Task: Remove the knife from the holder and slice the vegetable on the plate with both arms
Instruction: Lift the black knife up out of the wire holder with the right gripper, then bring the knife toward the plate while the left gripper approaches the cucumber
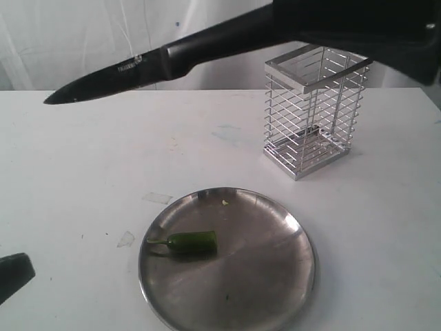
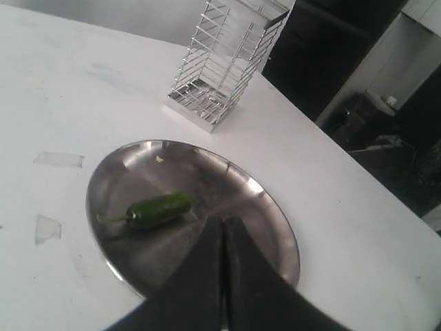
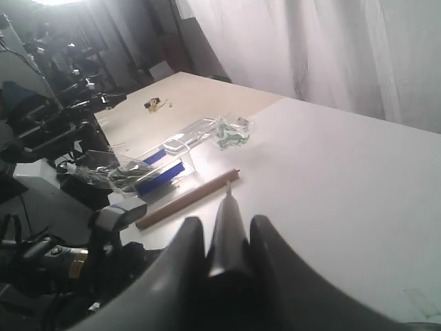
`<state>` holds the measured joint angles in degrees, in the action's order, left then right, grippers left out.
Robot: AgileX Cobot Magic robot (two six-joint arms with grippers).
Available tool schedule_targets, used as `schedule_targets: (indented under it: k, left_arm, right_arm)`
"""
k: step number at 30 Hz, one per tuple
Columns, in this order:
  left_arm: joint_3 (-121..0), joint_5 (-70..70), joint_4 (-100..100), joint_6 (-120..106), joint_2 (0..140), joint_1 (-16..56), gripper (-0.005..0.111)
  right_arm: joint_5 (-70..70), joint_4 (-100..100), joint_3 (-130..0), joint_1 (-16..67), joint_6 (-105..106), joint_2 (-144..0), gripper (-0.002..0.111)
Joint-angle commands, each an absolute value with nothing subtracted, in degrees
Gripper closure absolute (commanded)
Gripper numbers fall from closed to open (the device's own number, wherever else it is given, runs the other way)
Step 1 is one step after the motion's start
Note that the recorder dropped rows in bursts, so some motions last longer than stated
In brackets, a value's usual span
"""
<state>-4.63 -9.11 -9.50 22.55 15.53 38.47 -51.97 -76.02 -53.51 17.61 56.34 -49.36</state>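
- The slim black knife with a long pointed blade (image 1: 138,67) is clamped by its handle between the fingers of the right tool (image 3: 227,258), seen in the right wrist view with the handle wedged between the two black fingers.
- The knife is held raised above the white bench (image 1: 83,158), roughly level, with its tip pointing away from the right tool.
- Just below the right tool stands the tall silver wire holder (image 1: 313,110), upright on the bench.
- Farther from the right tool, nearer the camera, lies the large round silver metal plate (image 1: 275,276).
- The small glossy green chilli pepper (image 1: 191,242) lies on its side on the plate.
- The left tool (image 2: 224,276) is seen with its two black fingers pressed together and nothing between them, above the bench, well to the left of the plate.
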Motion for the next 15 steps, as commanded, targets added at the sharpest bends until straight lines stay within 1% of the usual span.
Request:
schedule_targets:
  k: [1,7,10,15]
  left_arm:
    - [-10.74,-20.21,-0.88,23.85,30.03,40.25,0.107]
    - [-22.75,-26.32,7.45,26.78,53.99,40.25,0.107]
    - [-26.93,-29.28,8.06,26.92,60.42,40.25,0.107]
    - [-31.27,-29.04,8.64,23.16,63.97,40.12,0.107]
  right_arm:
    - [-48.18,-78.74,-53.22,17.13,60.43,-51.48,0.108]
    - [-43.82,-80.3,-53.22,18.24,64.41,-54.62,0.108]
    - [-43.53,-80.3,-53.22,18.47,64.41,-56.66,0.108]
    - [-43.15,-79.43,-53.22,18.47,66.04,-59.48,0.108]
